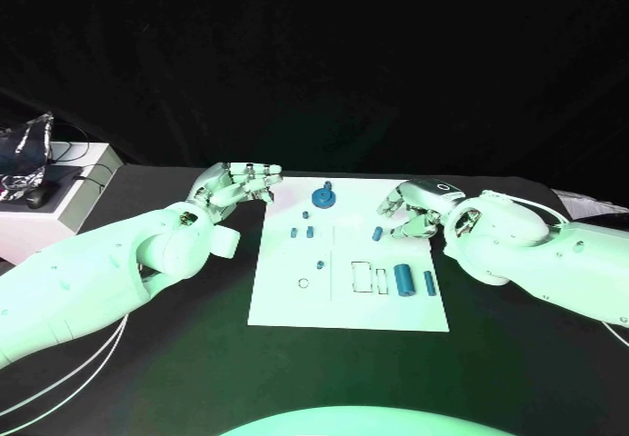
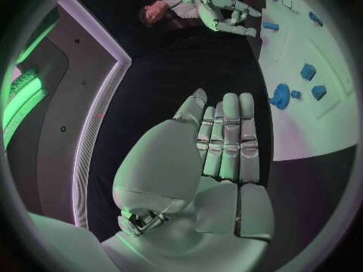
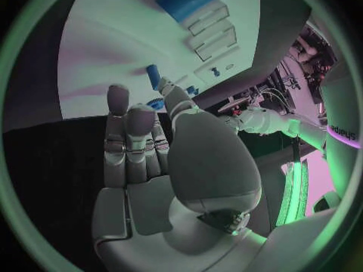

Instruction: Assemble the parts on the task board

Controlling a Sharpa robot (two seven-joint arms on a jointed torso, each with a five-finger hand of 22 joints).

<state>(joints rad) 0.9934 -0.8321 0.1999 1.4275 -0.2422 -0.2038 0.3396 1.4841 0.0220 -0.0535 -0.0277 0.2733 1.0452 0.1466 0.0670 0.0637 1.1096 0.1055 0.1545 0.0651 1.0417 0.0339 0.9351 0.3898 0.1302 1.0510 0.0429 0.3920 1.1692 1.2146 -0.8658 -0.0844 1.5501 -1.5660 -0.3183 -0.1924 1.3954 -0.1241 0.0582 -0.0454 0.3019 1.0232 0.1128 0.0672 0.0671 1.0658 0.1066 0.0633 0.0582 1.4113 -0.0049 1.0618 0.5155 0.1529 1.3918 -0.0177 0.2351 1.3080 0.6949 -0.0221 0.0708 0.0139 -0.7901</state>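
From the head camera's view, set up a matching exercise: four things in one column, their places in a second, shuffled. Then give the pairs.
Things:
1. left hand
2. right hand
3. round blue part
4. large blue cylinder

Places:
A. on the task board, its far end
B. over the table off the board's far left corner
C. on the board, near right part
D. at the board's right edge

Pairs: 1-B, 2-D, 3-A, 4-C

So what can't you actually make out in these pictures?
- Head view: the smallest parts on the task board are too small to tell their shape.
- Right wrist view: the right robot hand covers a little of the board.
- Left wrist view: the board runs off the edge, to the right of the left robot hand.
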